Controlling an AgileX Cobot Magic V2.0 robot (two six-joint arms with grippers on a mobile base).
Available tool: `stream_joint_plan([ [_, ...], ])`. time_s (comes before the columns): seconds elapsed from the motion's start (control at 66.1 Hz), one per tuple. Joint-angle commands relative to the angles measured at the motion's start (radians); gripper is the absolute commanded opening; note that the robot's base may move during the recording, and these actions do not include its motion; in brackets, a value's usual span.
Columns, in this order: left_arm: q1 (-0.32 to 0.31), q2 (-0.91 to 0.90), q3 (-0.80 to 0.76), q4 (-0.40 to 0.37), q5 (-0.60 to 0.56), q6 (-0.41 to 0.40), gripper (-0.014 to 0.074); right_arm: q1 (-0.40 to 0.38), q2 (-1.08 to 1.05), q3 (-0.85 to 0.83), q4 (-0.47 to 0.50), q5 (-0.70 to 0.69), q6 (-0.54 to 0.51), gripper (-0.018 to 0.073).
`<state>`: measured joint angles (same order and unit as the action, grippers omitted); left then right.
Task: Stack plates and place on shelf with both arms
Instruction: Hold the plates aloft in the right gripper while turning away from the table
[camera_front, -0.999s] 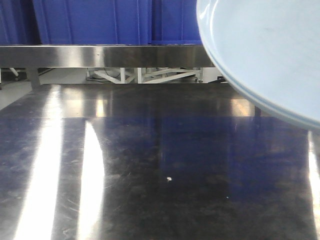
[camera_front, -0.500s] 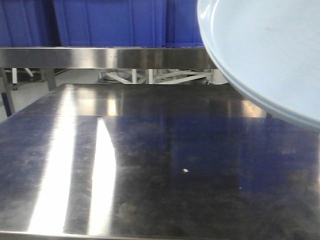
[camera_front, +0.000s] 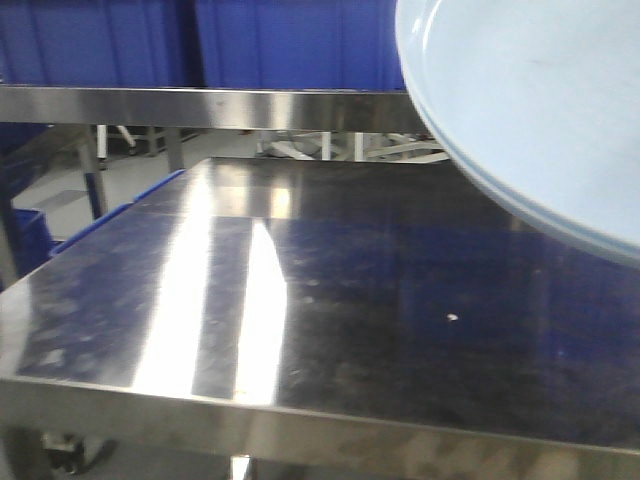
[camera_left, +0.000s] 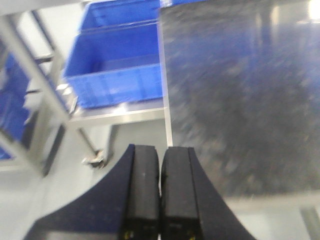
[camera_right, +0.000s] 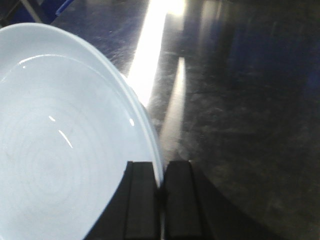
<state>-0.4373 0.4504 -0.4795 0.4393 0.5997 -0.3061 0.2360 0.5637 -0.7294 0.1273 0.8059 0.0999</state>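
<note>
1. Above the steel table (camera_front: 330, 300), toward its right side in the front view, I see the plates (camera_front: 530, 100) hanging tilted and clear of the tabletop, with nothing beneath them.
2. Right gripper (camera_right: 160, 172): the jaws are pinched narrow on the near rim of the plates (camera_right: 60, 150), and the rim runs up between the two pads. This single edge grip appears to be their only support.
3. Left gripper (camera_left: 160, 155): the jaws are pressed together and empty, over the table's left edge.
4. Handling, as I judge it: the plates are stiff, glossy and probably ceramic, so heavy for a rim pinch, slippery, and liable to chip or break if dropped. The low raised rim is the only place to take hold. I would have the free gripper take the rim opposite the one held, so the load is shared and the upper plate cannot slide off.
5. Count:
   - Two plates, nested, read from the two rim lines along the lower edge.
   - Two grippers.
   - Two blue crates (camera_left: 115, 75), lower than the table and beside its left edge.
   - One shelf rail (camera_front: 200, 105) beyond the table's far edge. I cannot count the blue bins behind it.
</note>
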Motion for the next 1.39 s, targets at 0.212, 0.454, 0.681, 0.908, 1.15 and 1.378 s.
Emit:
stream_joint_plan([
  [0.212, -0.002, 0.006, -0.027, 0.011, -0.076, -0.004, 0.0083, -0.005, 0.002, -0.028, 0.012, -0.078, -0.006, 0.0057],
  [0.454, -0.002, 0.006, -0.027, 0.011, -0.076, -0.004, 0.0083, -0.005, 0.002, -0.028, 0.012, -0.078, -0.006, 0.0057],
  [0.681, -0.002, 0.006, -0.027, 0.011, -0.076, -0.004, 0.0083, -0.005, 0.002, -0.028, 0.012, -0.078, -0.006, 0.0057],
  [0.908, -0.002, 0.006, -0.027, 0.011, -0.076, -0.004, 0.0083, -0.005, 0.002, -0.028, 0.012, -0.078, -0.006, 0.0057],
  [1.15, -0.002, 0.006, -0.027, 0.011, -0.076, -0.004, 0.0083, -0.005, 0.002, -0.028, 0.012, -0.078, -0.006, 0.0057],
  [1.378, -0.002, 0.006, -0.027, 0.011, -0.076, -0.004, 0.0083, -0.005, 0.002, -0.028, 0.012, -0.078, -0.006, 0.0057],
])
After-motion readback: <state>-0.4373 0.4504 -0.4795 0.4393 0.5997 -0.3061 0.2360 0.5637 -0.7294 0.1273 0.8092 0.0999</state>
